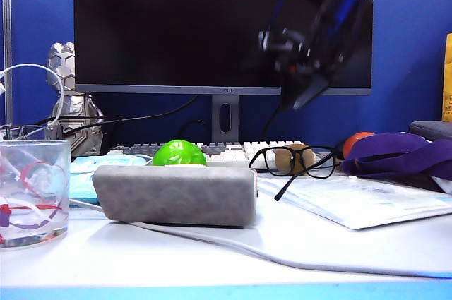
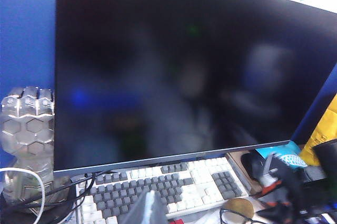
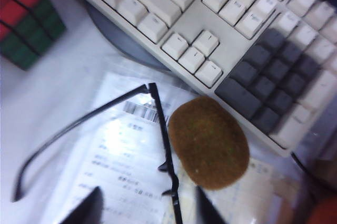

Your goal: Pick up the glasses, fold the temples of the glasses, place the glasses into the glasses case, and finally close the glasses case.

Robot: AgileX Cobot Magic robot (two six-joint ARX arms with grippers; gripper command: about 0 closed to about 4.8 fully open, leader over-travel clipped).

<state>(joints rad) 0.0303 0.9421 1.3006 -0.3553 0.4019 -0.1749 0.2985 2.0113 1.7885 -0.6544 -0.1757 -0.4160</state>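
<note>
The glasses (image 1: 268,160) stand on a white plastic mailer right of centre, thin black frame, temples (image 1: 305,178) unfolded. The glasses case (image 1: 175,194), grey felt, lies open at front centre. My right gripper (image 1: 305,95) hangs blurred high above the glasses, in front of the monitor. In the right wrist view it (image 3: 147,211) is open, and the glasses' front frame (image 3: 164,139) lies far below between its dark fingertips (image 3: 87,208), with one temple (image 3: 79,124) stretching away. My left gripper (image 2: 150,208) shows as one grey wedge over the keyboard, fingers together, holding nothing. The glasses' rim (image 2: 231,216) peeks in there.
A brown kiwi-like oval (image 3: 210,150) lies beside the glasses, and a keyboard (image 3: 237,34) behind them. A Rubik's cube (image 3: 23,18), a green ball (image 1: 179,152), a glass cup (image 1: 32,190), a purple cloth bundle (image 1: 402,155), an orange ball (image 1: 357,141) and a white cable (image 1: 233,247) crowd the table.
</note>
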